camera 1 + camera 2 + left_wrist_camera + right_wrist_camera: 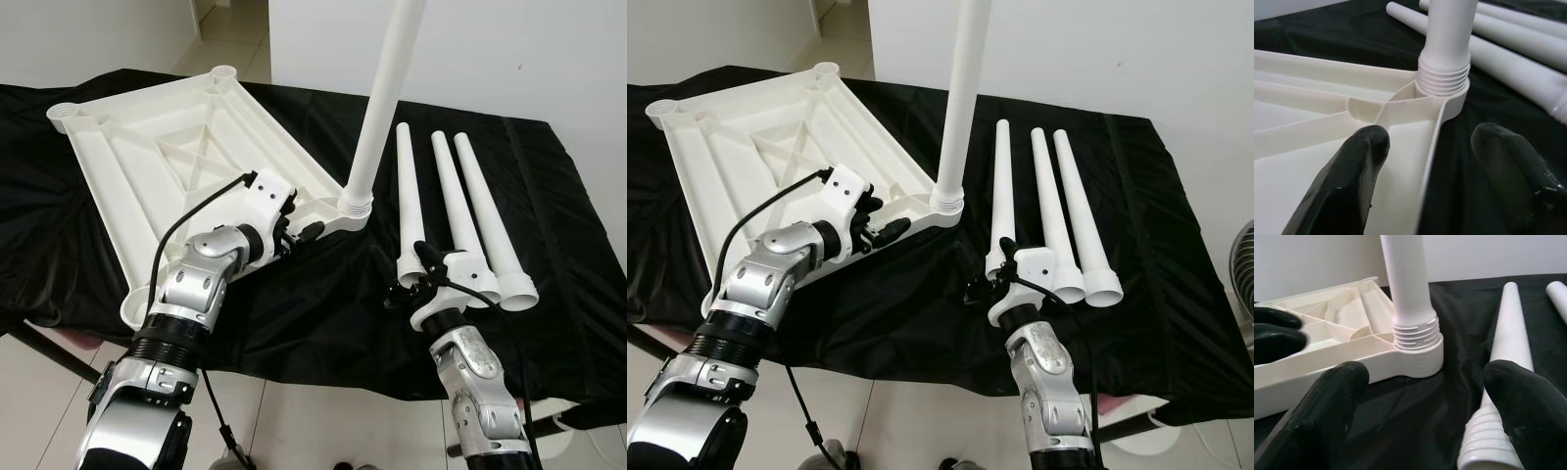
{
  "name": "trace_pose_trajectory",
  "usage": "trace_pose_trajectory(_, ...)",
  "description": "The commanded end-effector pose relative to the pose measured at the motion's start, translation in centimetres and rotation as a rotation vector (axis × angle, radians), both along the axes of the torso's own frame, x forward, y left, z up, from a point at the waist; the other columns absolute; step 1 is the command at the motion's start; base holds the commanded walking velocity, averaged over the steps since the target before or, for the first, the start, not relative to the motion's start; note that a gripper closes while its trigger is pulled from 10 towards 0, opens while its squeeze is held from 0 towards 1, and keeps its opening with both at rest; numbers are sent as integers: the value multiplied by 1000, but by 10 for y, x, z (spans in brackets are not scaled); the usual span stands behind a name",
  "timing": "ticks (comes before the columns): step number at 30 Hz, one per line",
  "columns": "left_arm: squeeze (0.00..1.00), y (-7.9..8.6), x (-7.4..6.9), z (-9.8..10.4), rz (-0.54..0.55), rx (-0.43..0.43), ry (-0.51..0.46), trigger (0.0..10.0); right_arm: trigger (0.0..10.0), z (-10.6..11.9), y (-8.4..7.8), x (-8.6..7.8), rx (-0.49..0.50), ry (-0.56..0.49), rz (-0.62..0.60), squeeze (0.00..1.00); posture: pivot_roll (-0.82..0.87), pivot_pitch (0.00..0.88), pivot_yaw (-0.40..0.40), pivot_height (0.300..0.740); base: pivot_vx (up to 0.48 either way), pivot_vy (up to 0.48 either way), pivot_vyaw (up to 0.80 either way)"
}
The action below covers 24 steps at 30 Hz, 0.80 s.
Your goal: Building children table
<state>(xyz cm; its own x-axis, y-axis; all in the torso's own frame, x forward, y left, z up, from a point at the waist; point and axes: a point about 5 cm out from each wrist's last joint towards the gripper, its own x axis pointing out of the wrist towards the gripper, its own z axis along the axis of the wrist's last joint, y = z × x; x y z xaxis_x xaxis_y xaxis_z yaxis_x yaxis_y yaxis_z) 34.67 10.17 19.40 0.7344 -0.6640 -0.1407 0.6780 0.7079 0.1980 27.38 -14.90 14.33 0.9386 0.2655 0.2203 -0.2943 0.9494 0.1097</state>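
Upturned white ribbed plastic tabletop (pixel 186 147) on the black-draped bench (pixel 549 176), toward its left end; one white tapered plastic leg (pixel 387 88) upright in the near right corner socket. Three loose white tapered legs (pixel 460 211) side by side toward the right edge. Left gripper (pixel 299 230) at the tabletop's near rim, fingers (pixel 1352 171) apart astride it. Right gripper (pixel 411 284) by the nearest loose leg's threaded end, fingers (pixel 1525 406) apart, nothing held. Likely step: fetching the second leg; next, closing on it.

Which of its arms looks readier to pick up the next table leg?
Probably the right gripper: open, right beside the threaded end of the nearest loose leg. The left gripper straddles the tabletop's rim, farther away.
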Motion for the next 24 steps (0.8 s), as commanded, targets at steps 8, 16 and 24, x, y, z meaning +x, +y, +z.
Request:
trace_pose_trajectory(8, 0, 39, 2, 3, 103, 103, -1, 10000, 10000, -3, 4, 4, -11, 12, 11, 0, 132, 91, -15, 740, 0, 0, 0)
trace_pose_trajectory(16, 0, 70, -3, -5, 154, 184, 38, 10000, 10000, -4, 7, 6, -11, 16, 20, 0, 144, 90, -24, 740, 0, 0, 0)
trace_pose_trajectory(24, 0, 84, -26, -17, 27, 237, 121, 10000, 10000, -4, 8, 8, -17, 14, 30, 0, 152, 86, -26, 740, 0, 0, 0)
